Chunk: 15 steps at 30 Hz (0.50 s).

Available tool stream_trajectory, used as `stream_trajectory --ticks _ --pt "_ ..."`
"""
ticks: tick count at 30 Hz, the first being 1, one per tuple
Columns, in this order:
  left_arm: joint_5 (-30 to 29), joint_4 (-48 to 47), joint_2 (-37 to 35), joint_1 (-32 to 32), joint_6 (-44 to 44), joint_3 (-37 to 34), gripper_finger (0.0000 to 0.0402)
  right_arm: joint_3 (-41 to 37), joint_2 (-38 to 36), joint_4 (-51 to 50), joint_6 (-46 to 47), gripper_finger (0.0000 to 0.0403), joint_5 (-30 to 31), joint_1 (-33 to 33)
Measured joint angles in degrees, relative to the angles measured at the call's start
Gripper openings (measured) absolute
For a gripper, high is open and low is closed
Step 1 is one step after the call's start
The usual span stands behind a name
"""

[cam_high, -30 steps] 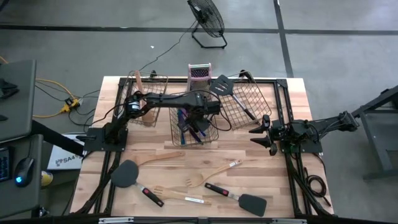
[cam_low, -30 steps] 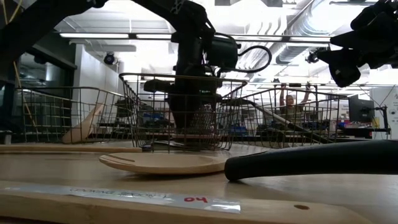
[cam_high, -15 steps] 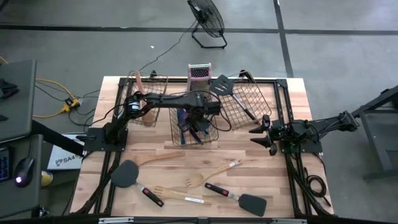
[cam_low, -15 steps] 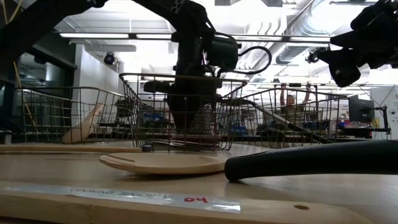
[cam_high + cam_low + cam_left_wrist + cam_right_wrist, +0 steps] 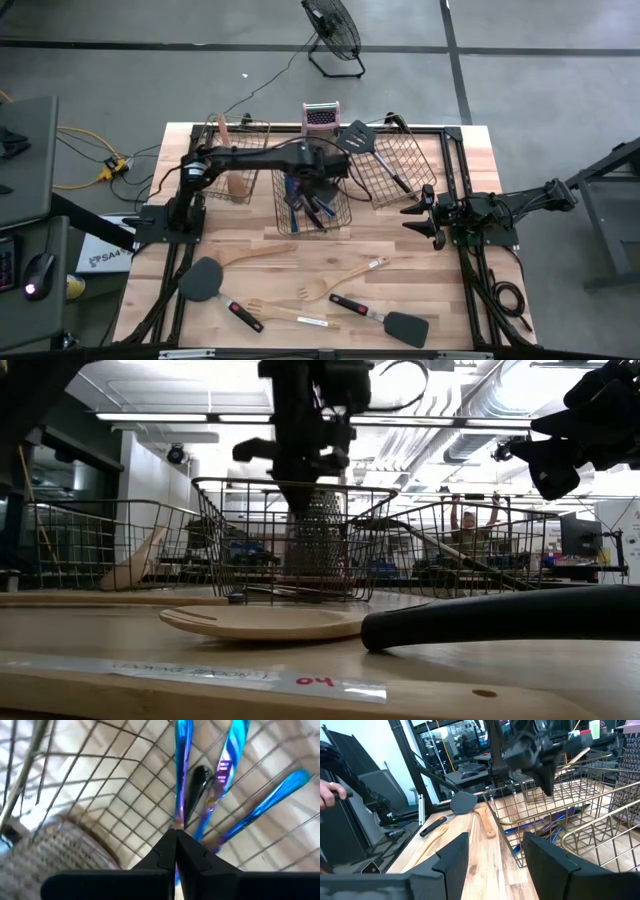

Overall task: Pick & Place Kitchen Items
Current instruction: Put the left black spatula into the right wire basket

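so your left gripper (image 5: 318, 168) has pulled up out of the middle wire basket (image 5: 283, 215) since a second ago, when it was sunk deep among the wires; now it hangs above the rim, and its fingers (image 5: 165, 854) have come together with nothing between them. right below those closed tips the iridescent purple-blue cutlery (image 5: 182, 775) lies loose on the basket floor, several slim pieces fanned out beside a black handle (image 5: 194, 784), so you can read that as a drop-off finished and the arm free for the next pick. your right gripper (image 5: 427, 215) waits well off to the side, jaws apart and holding nothing. still out on the table (image 5: 470, 320), nearer you than the left gripper, are the wooden spoons (image 5: 257, 254), the wooden fork (image 5: 284, 313), and two black spatulas (image 5: 212, 284) with red-black handles. a wooden piece stands in the basket on the left and another black spatula (image 5: 357, 138) rests over the rim of the right one, next to the box grater (image 5: 320, 116). as for writing, the wooden handle closest to the low camera carries a strip label (image 5: 240, 677) with red digits that look like "40" upside down; the rest is too faint to read.
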Motion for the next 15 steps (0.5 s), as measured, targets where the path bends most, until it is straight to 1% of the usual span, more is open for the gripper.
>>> stream_trajectory --ticks 5,8,15 --pt "0.2 -2.0 -3.4 -2.2 -12.1 0.0 0.0001 0.0 0.0 0.0 0.0 0.0180 0.0 0.0" --pt "0.2 -4.6 -5.1 -4.2 -17.9 0.0 0.0001 0.0 0.0 0.0 0.0 0.0180 0.0 0.0" --pt "0.9 -9.0 -7.8 -8.2 -23.6 0.0 0.0001 0.0 0.0 0.0 0.0 0.0180 0.0 0.0"
